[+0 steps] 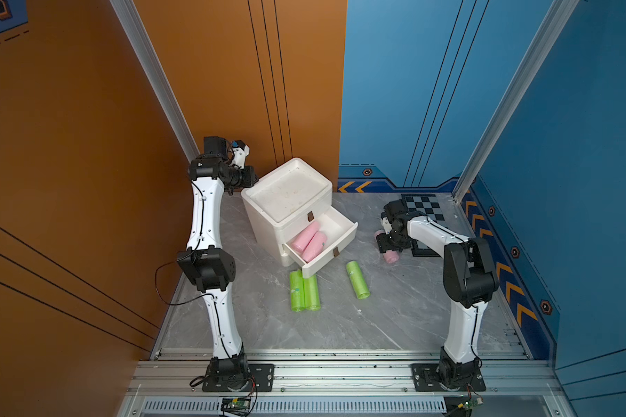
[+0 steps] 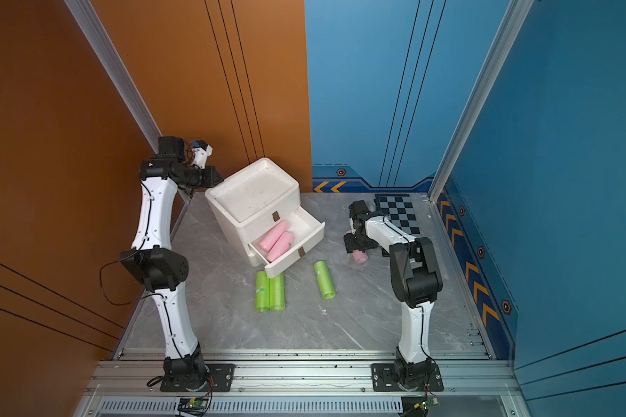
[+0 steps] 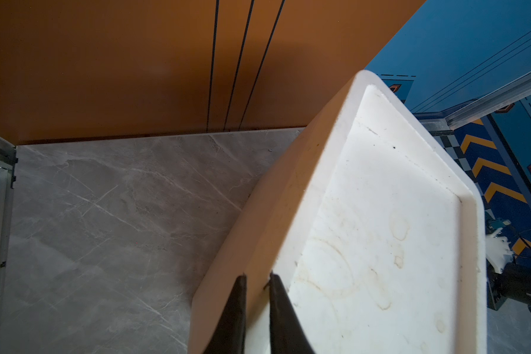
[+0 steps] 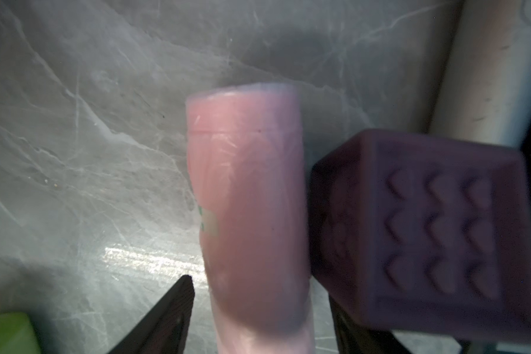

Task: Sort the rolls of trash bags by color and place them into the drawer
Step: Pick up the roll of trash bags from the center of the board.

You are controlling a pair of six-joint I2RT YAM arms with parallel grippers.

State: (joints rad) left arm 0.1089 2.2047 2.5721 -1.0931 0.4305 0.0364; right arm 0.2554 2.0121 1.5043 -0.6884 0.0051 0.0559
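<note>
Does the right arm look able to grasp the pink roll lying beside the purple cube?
Probably yes: the right gripper has its open fingers either side of the pink roll. The purple cube crowds one finger and may get nudged.

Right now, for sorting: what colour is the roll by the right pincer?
Pale pink roll; right wrist view.

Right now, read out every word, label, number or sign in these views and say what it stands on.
No legible words or numbers anywhere.
Label on the pale pink glossy plastic trash-bag roll: blurred, unreadable.
Label on a lime green glossy plastic trash-bag roll: too small to read.
The blue wall trim with orange chevron arrows: signs only, no lettering.
</note>
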